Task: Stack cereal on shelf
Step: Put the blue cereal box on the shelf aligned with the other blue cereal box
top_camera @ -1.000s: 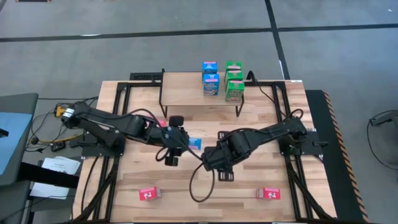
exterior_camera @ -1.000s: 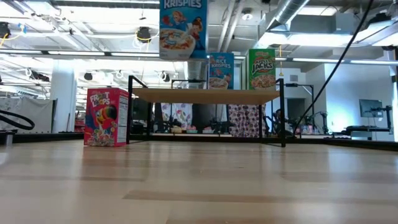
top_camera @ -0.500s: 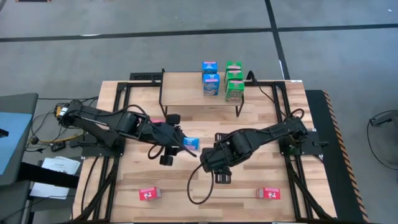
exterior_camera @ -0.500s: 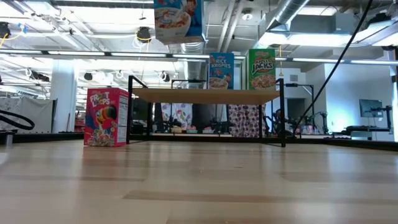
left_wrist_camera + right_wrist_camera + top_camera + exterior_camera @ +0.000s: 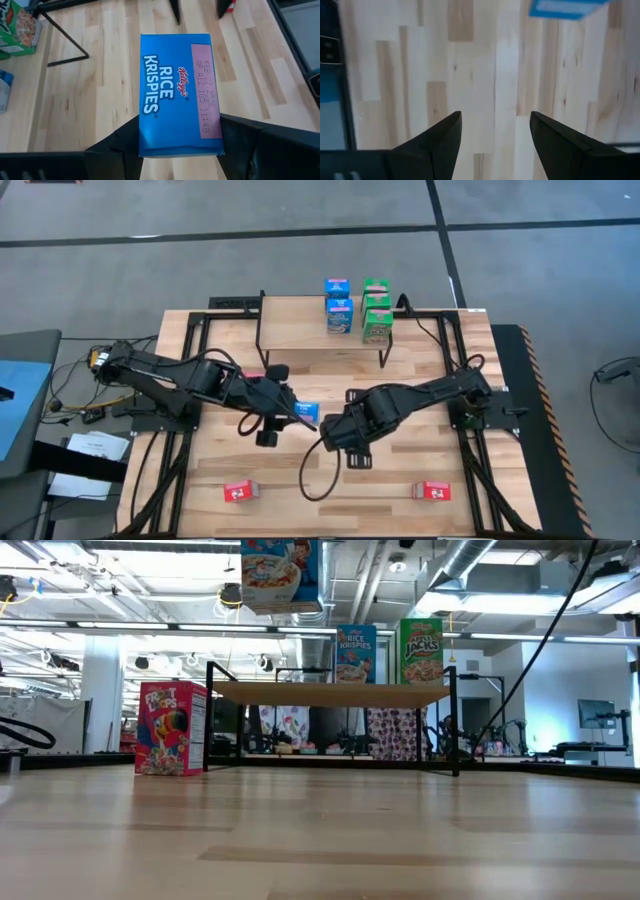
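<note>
Over the slatted wooden surface (image 5: 210, 470) the left end effector (image 5: 172, 142) grips a blue cereal box (image 5: 178, 92) — long axis of its top parallel to the shelf (image 5: 300, 323) ahead (right end effector (image 5: 495, 130) empty, jaws apart, nearby).

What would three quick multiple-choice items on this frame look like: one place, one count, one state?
1. Where is the left gripper?
A. over the shelf
B. above the table, in front of the shelf
C. by the front edge

2. How many red boxes lie near the front edge?
A. none
B. two
C. four

3. What do the right gripper's fingers hold?
A. nothing
B. a green box
C. a red box

Answers: 1 B, it holds the blue box short of the shelf. 2 B, one red box and another. 3 A, the right gripper shows only bare table between its fingers.
</note>
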You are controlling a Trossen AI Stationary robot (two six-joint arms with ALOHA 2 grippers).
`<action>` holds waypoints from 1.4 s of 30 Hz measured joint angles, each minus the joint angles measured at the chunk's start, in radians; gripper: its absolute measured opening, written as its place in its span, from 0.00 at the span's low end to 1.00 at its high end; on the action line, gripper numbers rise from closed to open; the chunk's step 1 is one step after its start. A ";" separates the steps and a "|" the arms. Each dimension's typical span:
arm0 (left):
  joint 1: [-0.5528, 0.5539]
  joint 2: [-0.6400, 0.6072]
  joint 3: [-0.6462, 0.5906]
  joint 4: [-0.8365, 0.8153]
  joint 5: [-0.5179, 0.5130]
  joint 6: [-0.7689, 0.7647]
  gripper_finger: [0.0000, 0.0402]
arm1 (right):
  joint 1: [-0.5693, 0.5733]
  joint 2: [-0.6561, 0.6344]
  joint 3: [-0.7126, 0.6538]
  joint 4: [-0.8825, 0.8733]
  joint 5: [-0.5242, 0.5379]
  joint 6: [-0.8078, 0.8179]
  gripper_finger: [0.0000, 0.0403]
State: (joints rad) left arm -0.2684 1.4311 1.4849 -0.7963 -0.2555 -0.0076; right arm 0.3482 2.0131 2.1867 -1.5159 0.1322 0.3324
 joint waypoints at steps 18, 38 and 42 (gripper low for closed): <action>0.002 0.001 0.000 0.001 0.036 -0.050 0.45 | -0.039 0.022 0.003 -0.008 0.050 0.053 0.65; 0.142 0.002 -0.001 0.110 -0.040 0.049 0.45 | -0.049 -0.084 0.164 -0.029 0.307 -0.229 0.65; 0.170 0.002 -0.001 0.110 -0.038 0.055 0.45 | -0.070 -0.099 0.162 0.002 0.323 -0.238 0.65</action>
State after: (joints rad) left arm -0.0982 1.4326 1.4841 -0.6858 -0.2932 0.0471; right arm 0.2784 1.9137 2.3486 -1.5135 0.4550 0.0942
